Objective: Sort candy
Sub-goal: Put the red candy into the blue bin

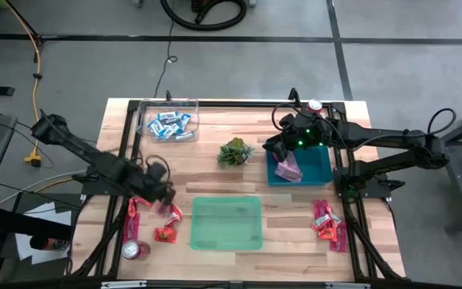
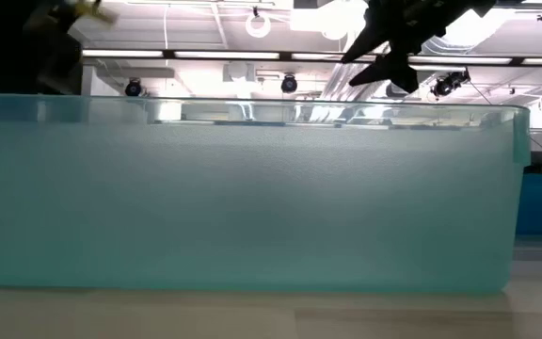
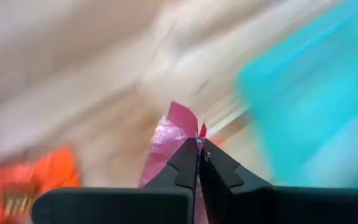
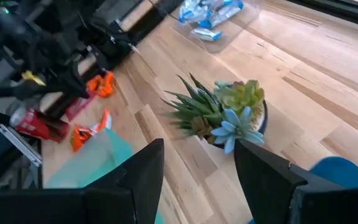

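My left gripper point(image 1: 165, 199) hovers over the near left of the table, shut on a pink candy point(image 3: 166, 149). Red-orange candies point(image 1: 135, 217) lie on the wood around it. Blue-and-white candies fill a clear container point(image 1: 167, 124) at the far left. Pink candies point(image 1: 289, 170) lie in a blue tray point(image 1: 315, 164) at the right. My right gripper point(image 4: 197, 168) hangs open over that tray's left end with nothing between its fingers. More red and pink candies point(image 1: 326, 221) lie near the right front. My left gripper pinches the pink candy's wrapper between its two fingertips point(image 3: 188, 155), near the wrapper's pointed end point(image 3: 184, 121). The fingers slant steeply down from above. The rest of the wrapper trails beside and under one finger. It is clear of the table.
A pale green tray point(image 1: 226, 223) sits at the front centre and its wall fills the low view. A small green plant point(image 1: 235, 152) stands mid-table. A red soda can point(image 1: 135, 250) lies at the front left, and another can point(image 1: 314, 105) stands at the far right.
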You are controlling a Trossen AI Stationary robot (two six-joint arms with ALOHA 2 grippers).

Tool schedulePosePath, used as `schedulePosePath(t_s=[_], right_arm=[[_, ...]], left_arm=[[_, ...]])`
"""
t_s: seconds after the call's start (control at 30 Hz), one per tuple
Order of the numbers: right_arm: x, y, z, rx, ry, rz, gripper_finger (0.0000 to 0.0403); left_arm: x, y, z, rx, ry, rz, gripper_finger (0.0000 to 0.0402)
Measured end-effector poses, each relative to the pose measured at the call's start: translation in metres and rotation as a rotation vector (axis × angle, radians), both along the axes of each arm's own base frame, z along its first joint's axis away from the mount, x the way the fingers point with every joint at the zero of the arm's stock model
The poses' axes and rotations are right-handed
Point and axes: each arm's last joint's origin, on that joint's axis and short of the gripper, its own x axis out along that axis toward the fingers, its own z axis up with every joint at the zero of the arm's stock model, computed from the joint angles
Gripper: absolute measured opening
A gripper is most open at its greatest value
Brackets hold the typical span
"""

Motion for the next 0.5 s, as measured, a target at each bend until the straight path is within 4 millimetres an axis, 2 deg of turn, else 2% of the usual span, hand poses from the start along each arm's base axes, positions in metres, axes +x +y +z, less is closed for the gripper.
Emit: schedulePosePath(t_s=[0.23,0.37,0.5], right_arm=[[0.008,0.0,0.015,-0.004,-0.178,0.057,0.019],[0.012,0.002,0.027,-0.017,-0.303,0.064,0.019],[0.015,0.008,0.037,-0.037,-0.409,0.093,0.019]], left_arm=[[0.014,0.035,0.066,0.43,-0.411,0.053,0.0],[0.033,0.055,0.092,0.654,-0.584,0.057,0.0],[0.055,0.077,0.105,0.784,-0.69,0.054,0.0]])
